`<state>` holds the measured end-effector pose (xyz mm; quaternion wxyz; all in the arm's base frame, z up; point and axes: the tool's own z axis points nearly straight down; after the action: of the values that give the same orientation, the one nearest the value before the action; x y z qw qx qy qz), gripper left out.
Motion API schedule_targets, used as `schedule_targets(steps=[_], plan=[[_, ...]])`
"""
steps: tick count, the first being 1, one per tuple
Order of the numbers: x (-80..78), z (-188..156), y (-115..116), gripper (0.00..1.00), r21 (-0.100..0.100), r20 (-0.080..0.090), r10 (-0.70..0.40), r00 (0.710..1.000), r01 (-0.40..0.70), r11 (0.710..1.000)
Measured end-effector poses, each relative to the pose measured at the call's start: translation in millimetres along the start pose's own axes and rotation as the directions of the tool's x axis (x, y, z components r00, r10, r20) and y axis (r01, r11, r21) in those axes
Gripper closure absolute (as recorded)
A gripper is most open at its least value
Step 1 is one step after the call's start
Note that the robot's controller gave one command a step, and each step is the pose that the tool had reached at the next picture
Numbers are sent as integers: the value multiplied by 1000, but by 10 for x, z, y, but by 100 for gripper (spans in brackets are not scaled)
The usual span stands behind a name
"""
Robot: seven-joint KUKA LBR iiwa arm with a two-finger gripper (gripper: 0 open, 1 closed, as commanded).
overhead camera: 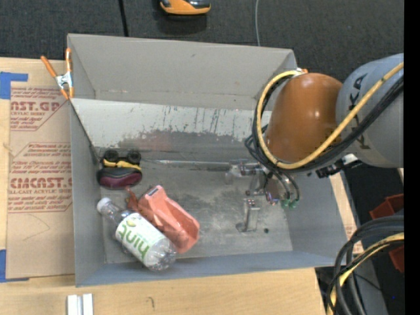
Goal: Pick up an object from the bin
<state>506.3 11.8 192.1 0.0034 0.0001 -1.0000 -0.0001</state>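
The grey bin [85, 143] keeps its things in the lower left of the frame, while the gripper [249, 214] hangs over bare floor right of centre. Nothing lies under it, and I cannot tell if it is open or closed. Everything lies to its left: a clear bottle [141, 240] on its side, and touching it a salmon-pink crumpled pouch [172, 218] — the nearest thing, long axis running upper left to lower right. Farthest is a small maroon-and-yellow thing [119, 172].
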Motion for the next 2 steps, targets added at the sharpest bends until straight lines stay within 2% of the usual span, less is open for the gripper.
schedule_targets(steps=[1,2], plan=[[-14,-45,0,0,0,8,0,1000,0,1000],[-125,203,490,0,0,10,18,1000,-18,1000]])
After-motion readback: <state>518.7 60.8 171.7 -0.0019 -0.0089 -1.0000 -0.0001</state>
